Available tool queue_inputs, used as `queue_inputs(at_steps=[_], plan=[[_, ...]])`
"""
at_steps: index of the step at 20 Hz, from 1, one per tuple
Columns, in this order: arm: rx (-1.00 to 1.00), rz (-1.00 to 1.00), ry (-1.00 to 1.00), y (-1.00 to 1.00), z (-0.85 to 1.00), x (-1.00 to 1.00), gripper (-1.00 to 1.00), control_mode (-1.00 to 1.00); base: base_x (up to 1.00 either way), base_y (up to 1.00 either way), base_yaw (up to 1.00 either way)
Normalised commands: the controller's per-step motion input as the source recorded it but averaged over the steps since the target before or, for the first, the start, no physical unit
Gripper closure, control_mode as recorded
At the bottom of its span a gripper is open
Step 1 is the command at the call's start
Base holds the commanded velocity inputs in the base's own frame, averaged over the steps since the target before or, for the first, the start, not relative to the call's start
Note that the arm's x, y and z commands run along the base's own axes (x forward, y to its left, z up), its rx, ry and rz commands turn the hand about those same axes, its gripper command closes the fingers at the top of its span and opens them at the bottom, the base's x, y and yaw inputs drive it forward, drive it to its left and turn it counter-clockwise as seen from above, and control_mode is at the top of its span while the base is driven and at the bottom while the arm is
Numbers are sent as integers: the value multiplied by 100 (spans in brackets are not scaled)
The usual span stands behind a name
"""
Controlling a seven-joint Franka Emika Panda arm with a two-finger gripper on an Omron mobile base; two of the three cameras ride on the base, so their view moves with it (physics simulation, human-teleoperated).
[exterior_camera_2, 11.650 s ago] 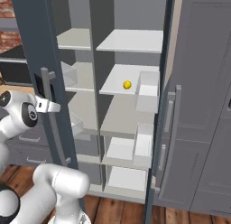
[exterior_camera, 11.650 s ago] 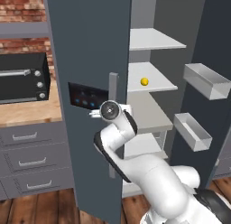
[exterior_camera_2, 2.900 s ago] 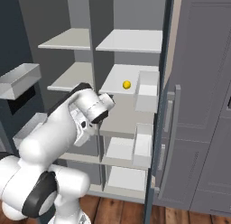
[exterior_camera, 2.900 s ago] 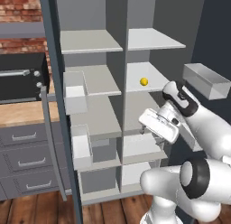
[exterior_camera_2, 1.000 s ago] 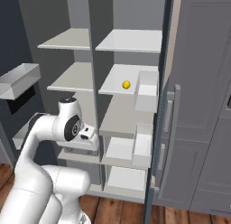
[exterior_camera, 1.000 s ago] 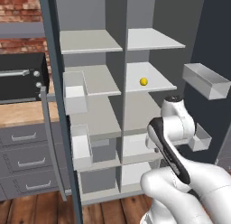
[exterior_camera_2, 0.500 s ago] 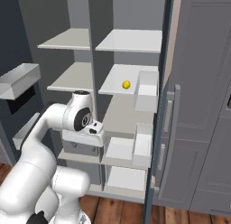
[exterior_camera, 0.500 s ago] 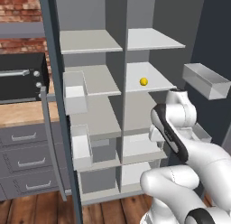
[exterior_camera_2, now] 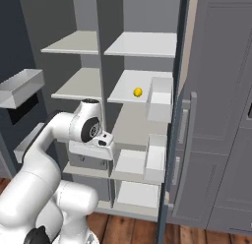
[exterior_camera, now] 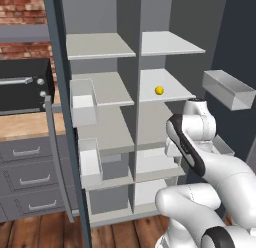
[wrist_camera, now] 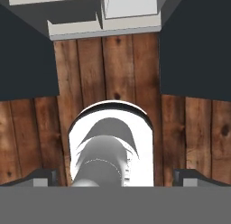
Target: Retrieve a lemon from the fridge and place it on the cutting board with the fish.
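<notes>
With both doors swung wide, the fridge (exterior_camera: 125, 117) in the left base view shows the lemon (exterior_camera: 159, 90) alone on a mid-height shelf (exterior_camera: 167, 94) in the right column, near the front edge, nothing touching it; arm elbow sits below and right of it, well short. Right base view: same lemon (exterior_camera_2: 138, 92) on that shelf, just left of a door bin (exterior_camera_2: 160, 105); the gripper (exterior_camera_2: 91, 159) hangs low by the lower shelves, pointing down, well apart from the fruit. Hand view: looks straight down at the wood floor (wrist_camera: 117, 83), fingers (wrist_camera: 40, 177) spread fully, holding nothing. Judgement: lemon is small, light, firm, round with smooth skin, so it'll roll. Pinch across its widest middle, fingers level, coming in from the open front.
</notes>
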Motion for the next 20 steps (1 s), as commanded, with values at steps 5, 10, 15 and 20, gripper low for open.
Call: queue_inputs(at_steps=[5,10,15,20], plan=[[0,0,0,0,0,0,-100,-100,0,0,0],[0,0,0,0,0,0,-100,-100,0,0,0],[0,-6,0,0,-10,0,-100,-100,0,0,0],[0,-4,0,0,-6,0,-100,100,0,-3,-5]])
